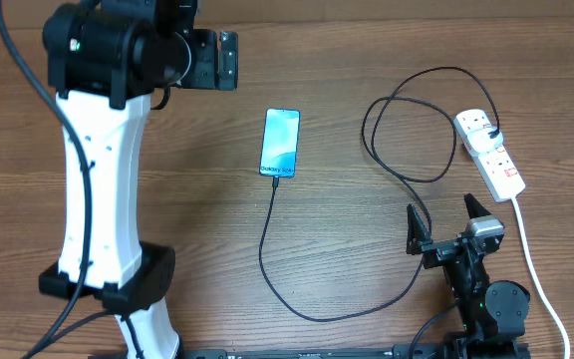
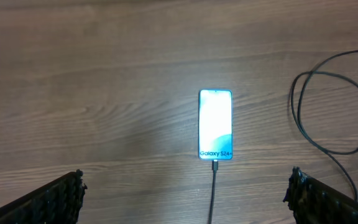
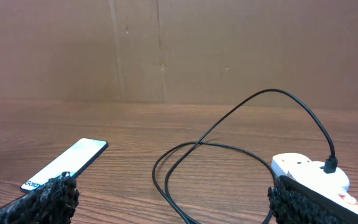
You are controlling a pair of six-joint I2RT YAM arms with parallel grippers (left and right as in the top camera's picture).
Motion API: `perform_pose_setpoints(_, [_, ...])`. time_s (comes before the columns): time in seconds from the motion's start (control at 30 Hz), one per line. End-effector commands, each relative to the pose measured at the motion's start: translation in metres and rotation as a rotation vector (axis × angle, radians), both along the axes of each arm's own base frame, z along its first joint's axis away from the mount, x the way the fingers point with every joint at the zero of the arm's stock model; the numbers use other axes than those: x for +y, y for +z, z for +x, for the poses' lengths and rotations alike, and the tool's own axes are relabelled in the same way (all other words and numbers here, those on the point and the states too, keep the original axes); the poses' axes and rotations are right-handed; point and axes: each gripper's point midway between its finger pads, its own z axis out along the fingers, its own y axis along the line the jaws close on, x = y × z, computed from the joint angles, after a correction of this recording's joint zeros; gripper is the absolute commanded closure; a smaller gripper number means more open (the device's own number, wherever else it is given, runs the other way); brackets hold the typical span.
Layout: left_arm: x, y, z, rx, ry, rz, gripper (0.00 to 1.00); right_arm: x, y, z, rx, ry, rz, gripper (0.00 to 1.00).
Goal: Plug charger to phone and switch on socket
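– So, what is closest to us?
– The right tool (image 1: 440,209). It sits low at the near edge of the bench (image 1: 187,199), on the right side. Its two black fingers (image 1: 413,227) stand wide apart, so it is open and grips nothing.

– What is next to it?
– The thin black cable (image 1: 263,249). It makes a big bend on the bench just left of that tool and passes close by it. A thick white cord (image 1: 531,259) runs along on the tool's other side, right down to the near edge.

– Where does the cable go?
– One end runs up to the phone (image 1: 279,143) in the middle of the bench. The tip meets the phone's near short edge and looks pushed in. The phone lies flat, and its blue screen is lit and faces up. The other end makes a loop, then goes to the black plug (image 1: 493,133).

– Where is the plug?
– It is in the far end of the socket (image 1: 491,155). The white socket lies flat on the right, farther off than the right tool and well apart from the phone. It has red on it, but I cannot tell if a switch is on.

– And the left tool (image 2: 187,177)?
– It hangs up high on the far left, on the big white arm (image 1: 98,179). It is wide open too and grips nothing. Its camera looks straight down at the phone.
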Motion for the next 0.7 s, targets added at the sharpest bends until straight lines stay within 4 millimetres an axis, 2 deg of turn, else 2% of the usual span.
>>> perform_pose_setpoints(0.0, [0.003, 0.033, -0.024, -0.098, 0.01, 0.032, 0.0, 0.002, -0.001, 0.0, -0.005, 0.007, 0.006, 0.0])
perform_pose_setpoints(0.17, [0.002, 0.036, -0.036, -0.097, 0.005, 0.031, 0.0, 0.002, -0.001, 0.0, -0.005, 0.007, 0.006, 0.0])
perform_pose_setpoints(0.47, [0.003, 0.004, -0.049, -0.044, -0.004, 0.033, 0.01, 0.002, -0.001, 0.0, -0.005, 0.007, 0.006, 0.0])
perform_pose_setpoints(0.67, [0.005, -0.01, -0.052, -0.071, 0.01, 0.016, 0.0, 0.002, -0.001, 0.0, -0.005, 0.007, 0.006, 0.0])
